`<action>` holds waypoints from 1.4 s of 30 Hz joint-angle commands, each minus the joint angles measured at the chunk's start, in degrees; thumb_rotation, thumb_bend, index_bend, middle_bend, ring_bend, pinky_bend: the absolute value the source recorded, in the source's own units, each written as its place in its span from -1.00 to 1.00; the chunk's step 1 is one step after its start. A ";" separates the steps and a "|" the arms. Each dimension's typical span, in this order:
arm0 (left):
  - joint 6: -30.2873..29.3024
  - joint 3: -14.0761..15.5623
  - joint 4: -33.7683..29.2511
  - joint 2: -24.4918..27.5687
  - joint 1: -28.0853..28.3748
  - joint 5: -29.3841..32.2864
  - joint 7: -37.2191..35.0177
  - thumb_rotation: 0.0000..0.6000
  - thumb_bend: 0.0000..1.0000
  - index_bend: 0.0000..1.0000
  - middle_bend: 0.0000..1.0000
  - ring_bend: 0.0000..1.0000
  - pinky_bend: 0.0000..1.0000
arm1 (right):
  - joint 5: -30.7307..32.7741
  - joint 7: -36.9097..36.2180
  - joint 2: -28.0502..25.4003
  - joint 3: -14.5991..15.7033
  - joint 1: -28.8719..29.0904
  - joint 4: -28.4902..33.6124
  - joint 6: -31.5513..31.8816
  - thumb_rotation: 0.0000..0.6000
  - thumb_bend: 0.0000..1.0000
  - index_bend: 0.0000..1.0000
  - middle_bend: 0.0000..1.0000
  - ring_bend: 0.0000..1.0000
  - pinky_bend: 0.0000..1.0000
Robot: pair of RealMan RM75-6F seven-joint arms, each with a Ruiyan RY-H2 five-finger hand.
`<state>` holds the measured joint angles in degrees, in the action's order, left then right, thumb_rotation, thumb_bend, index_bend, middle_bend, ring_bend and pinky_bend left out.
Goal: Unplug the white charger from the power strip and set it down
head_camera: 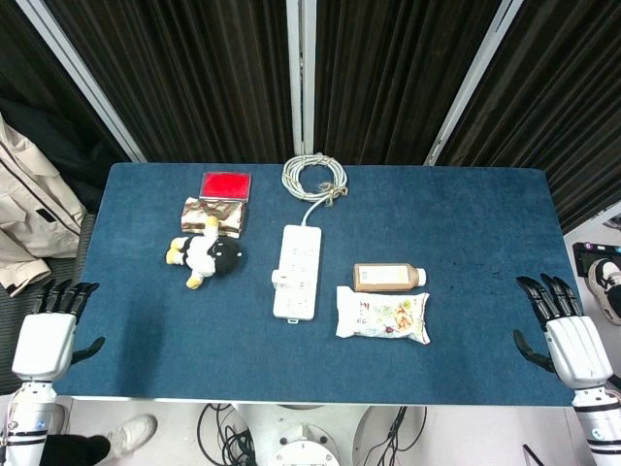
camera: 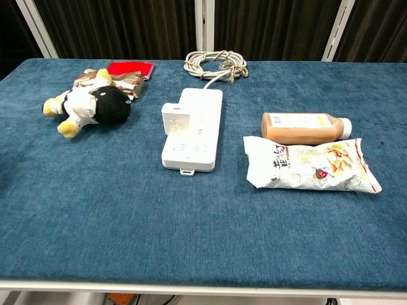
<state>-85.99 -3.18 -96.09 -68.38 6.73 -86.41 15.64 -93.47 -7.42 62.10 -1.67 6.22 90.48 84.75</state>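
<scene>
A white power strip (head_camera: 297, 271) (camera: 193, 128) lies lengthwise in the middle of the blue table (head_camera: 146, 320). A small white cube charger (head_camera: 278, 279) (camera: 175, 119) is plugged into its left side, near the middle. The strip's cable runs back to a coil (head_camera: 313, 176) (camera: 215, 63) at the far edge. My left hand (head_camera: 47, 340) hovers open off the table's front left corner, fingers spread and pointing away. My right hand (head_camera: 567, 342) is open at the front right edge. Neither hand appears in the chest view.
A plush toy (head_camera: 206, 256) (camera: 86, 103) lies left of the strip, with a patterned packet (head_camera: 212, 214) and a red box (head_camera: 225, 184) behind it. Right of the strip are a brown bottle (head_camera: 387, 277) (camera: 304, 126) on its side and a snack bag (head_camera: 382, 315) (camera: 310, 164).
</scene>
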 commanded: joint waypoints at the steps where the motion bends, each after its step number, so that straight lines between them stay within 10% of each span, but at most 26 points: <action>1: 2.04 -0.37 -0.58 0.37 2.74 -3.33 -0.97 1.00 -0.74 -0.62 -0.63 -0.81 -0.82 | -0.93 -1.63 -1.68 -1.76 5.17 0.84 -5.65 1.00 -0.33 -0.95 -0.77 -1.00 -1.00; 19: 27.40 -7.94 8.09 -10.08 30.44 -9.19 -12.43 1.00 -0.74 -0.61 -0.62 -0.81 -0.80 | 6.86 4.46 6.84 -11.60 41.69 -5.85 -48.16 1.00 -0.29 -0.95 -0.74 -1.00 -0.96; 31: 37.88 -7.91 24.22 -21.27 43.35 -6.60 -22.02 1.00 -0.74 -0.61 -0.62 -0.81 -0.78 | 11.35 10.45 18.07 -11.05 53.13 -18.08 -57.72 1.00 -0.25 -0.95 -0.78 -1.00 -1.00; 42: 34.65 -3.61 34.14 -27.98 45.69 -8.44 -30.81 1.00 -0.74 -0.51 -0.55 -0.75 -0.66 | 9.09 4.22 27.75 -8.28 58.37 -29.61 -59.35 1.00 -0.24 -0.94 -0.81 -1.00 -1.00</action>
<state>-50.35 -7.54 -63.00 -95.45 52.06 -94.21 -14.17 -83.59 -1.34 88.25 -10.69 63.77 62.40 25.25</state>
